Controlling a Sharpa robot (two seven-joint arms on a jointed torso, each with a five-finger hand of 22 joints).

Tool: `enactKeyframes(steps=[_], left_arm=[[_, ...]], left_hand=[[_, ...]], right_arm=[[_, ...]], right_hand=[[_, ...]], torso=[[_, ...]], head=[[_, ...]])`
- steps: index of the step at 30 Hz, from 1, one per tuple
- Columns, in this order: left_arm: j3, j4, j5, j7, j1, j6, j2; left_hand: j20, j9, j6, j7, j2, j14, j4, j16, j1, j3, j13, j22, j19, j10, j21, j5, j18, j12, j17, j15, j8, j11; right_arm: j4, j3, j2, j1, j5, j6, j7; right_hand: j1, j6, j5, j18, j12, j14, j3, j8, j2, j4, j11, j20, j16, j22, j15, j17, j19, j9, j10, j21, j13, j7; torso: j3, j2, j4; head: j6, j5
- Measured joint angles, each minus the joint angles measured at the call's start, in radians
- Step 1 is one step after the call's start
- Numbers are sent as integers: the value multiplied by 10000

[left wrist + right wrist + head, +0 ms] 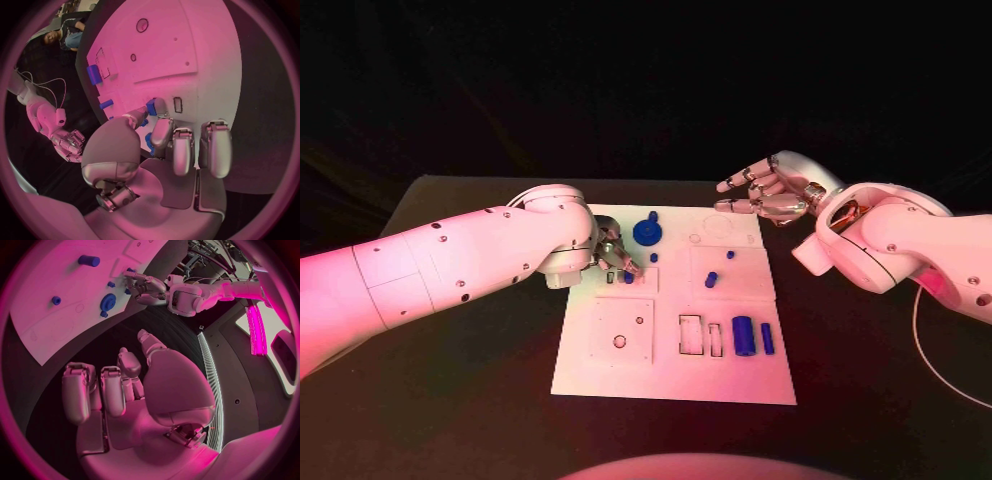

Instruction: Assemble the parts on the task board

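Task board [678,375] lies mid-worktop [473,400], white. Left wrist view shows the left hand [613,258] pinching a blue part [151,106] at its nine-o'clock edge. Right hand [764,192] hovers spread, empty, at one o'clock.

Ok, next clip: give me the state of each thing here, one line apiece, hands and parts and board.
left hand: over the task board's left side, fingers pinching a small blue part.
right hand: open, holding nothing, off the board's far right corner.
task board: lying flat on the table.
blue round part: on the board, untouched.
blue cylinders: lying side by side near the board's front right, untouched.
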Motion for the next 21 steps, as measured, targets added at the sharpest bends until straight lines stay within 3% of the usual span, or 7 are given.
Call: enactKeyframes(steps=[8, 12, 16, 21], left_arm=[[33, 13, -17, 4, -17, -8, -92], [66, 68, -44, 4, -17, -21, -179], [160, 185, -82, 3, 10, -39, -316], [314, 366, -109, 1, 123, -68, -484]], left_hand=[[0, -58, 84, -14, -75, 0, 319, 0, -168, -1227, 31, 0, 0, 74, 40, 0, 1, 0, -1, 0, -100, -2], [0, -58, 84, -13, -75, 36, 381, 0, -168, -1425, 32, 0, 0, 74, 40, 0, 1, 0, -1, -36, -127, -2], [0, -76, 119, -49, 102, 36, 462, 0, 9, -1860, 32, -1, 0, 74, 39, 0, 1, 0, -1, -35, -127, -1], [1, -77, 119, -49, 154, 36, 483, 0, 61, -1965, 31, 0, 0, 74, 39, 0, 0, 0, -2, -35, -167, -1]], right_arm=[[-5, 0, 4, 0, 24, 0, 8], [-9, 0, 7, 0, 33, 0, 10], [-15, 0, 11, 0, 41, 0, 13], [-29, 0, 18, 0, 47, 0, 14]], right_hand=[[-157, 0, 33, 0, 0, 0, -268, 0, 53, 189, 35, 0, -38, -1, 0, 0, 0, 0, -35, -36, -18, 0], [-157, 0, 33, 0, 0, 0, -317, 0, 53, 238, 35, 0, -38, -2, 0, 0, 0, -1, -35, -36, -24, 0], [-198, 0, 92, -1, 0, 0, -430, 0, 94, 296, 35, 0, -38, -2, 0, -1, 0, 0, -35, -36, -31, 0], [-197, 0, 131, 0, 0, 0, -434, 0, 93, 300, 35, 0, -38, -3, 0, 8, 0, 0, -35, -36, -31, 0]], torso=[[-9, -2, -1], [-9, -2, -1], [-8, -2, -1], [-4, -5, -1]], head=[[20, 13], [32, 24], [36, 33], [47, 35]])
